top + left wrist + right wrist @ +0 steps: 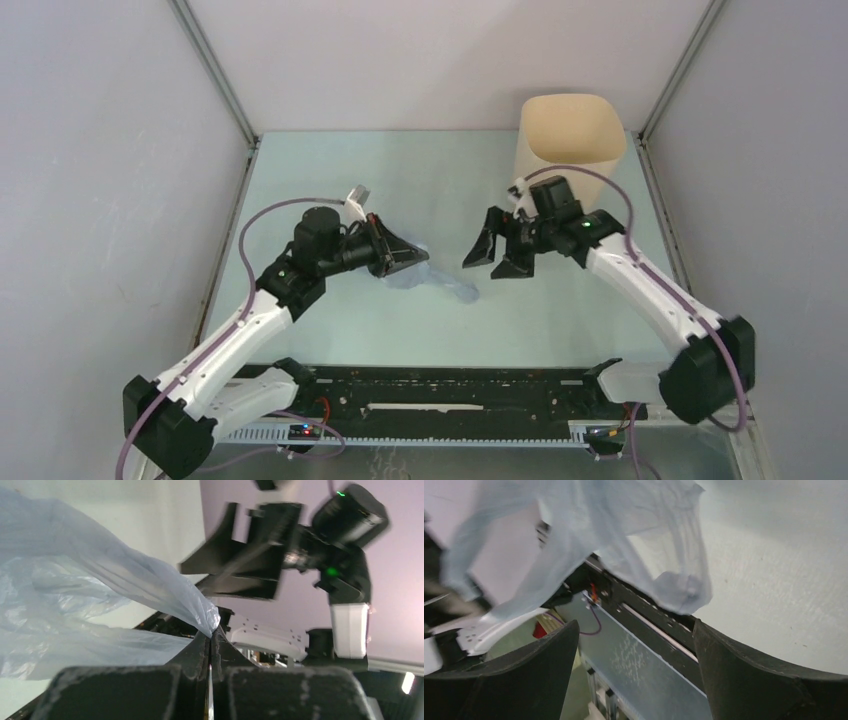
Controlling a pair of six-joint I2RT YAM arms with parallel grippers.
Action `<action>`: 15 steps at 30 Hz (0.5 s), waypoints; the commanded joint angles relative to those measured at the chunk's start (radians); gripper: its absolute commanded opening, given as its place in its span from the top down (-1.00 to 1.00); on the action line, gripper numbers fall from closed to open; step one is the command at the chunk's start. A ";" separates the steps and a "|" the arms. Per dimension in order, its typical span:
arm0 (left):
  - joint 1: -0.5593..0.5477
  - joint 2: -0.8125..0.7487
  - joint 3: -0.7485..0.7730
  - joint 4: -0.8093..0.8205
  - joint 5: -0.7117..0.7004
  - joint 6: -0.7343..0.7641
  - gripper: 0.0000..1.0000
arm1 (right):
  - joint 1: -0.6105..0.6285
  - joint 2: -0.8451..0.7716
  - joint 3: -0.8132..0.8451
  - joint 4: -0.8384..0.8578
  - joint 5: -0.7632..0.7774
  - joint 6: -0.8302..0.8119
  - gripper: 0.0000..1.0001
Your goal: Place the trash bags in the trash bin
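Note:
The pale-blue trash bag (432,277) hangs in a crumpled bunch near the middle of the table. My left gripper (403,254) is shut on its edge and holds it up; in the left wrist view the bag (75,605) is pinched at the fingertips of the gripper (212,636). My right gripper (497,258) is open and empty, just right of the bag and facing it. In the right wrist view the bag (624,535) hangs ahead of the spread fingers (744,675). The beige trash bin (572,145) stands upright at the far right, behind the right gripper.
The pale green table (330,170) has metal frame posts (215,70) at its far corners and walls on both sides. A black rail (450,395) runs along the near edge between the arm bases.

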 commanded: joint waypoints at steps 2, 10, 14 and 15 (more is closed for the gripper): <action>-0.005 -0.095 -0.109 0.200 0.130 -0.114 1.00 | 0.111 0.079 -0.024 0.037 0.018 -0.054 -0.89; -0.005 -0.114 -0.060 0.241 0.130 -0.151 1.00 | 0.286 0.006 -0.119 0.219 0.063 -0.211 -0.91; -0.004 -0.112 0.001 0.221 0.143 -0.129 1.00 | 0.382 -0.052 -0.150 0.183 0.389 -0.262 -0.91; -0.003 -0.109 0.016 0.212 0.153 -0.118 1.00 | 0.378 -0.061 -0.150 0.170 0.424 -0.251 -0.91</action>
